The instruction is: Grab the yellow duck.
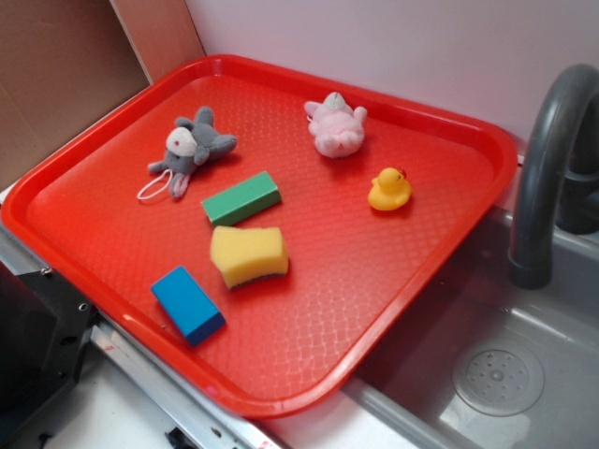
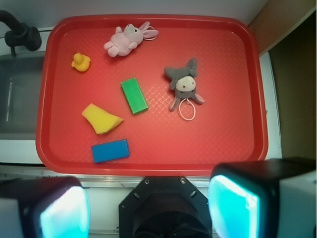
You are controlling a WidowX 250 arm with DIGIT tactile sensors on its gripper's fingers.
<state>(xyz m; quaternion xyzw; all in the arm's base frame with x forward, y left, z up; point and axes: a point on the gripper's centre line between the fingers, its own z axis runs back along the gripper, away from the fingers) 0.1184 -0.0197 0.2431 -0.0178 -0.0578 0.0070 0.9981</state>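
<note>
The yellow duck (image 1: pixel 389 189) (image 2: pixel 80 62) is small and glossy with an orange beak. It stands upright on the red tray (image 1: pixel 402 309) (image 2: pixel 208 153), at its right side in the exterior view and at its top left in the wrist view. My gripper (image 2: pixel 148 210) hangs high above the tray's near edge, far from the duck. Its two cyan pads (image 2: pixel 233 208) stand wide apart with nothing between them, so it is open. The exterior view does not show the gripper.
On the tray lie a pink plush bunny (image 1: pixel 335 126) (image 2: pixel 126 39), a grey plush mouse (image 1: pixel 192 145) (image 2: pixel 183 84), a green block (image 1: pixel 241 198) (image 2: pixel 134 95), a yellow sponge (image 1: pixel 248 254) (image 2: pixel 101 119) and a blue block (image 1: pixel 187 305) (image 2: pixel 110 150). A grey sink (image 1: pixel 505 374) with a dark faucet (image 1: pixel 547 178) adjoins the tray.
</note>
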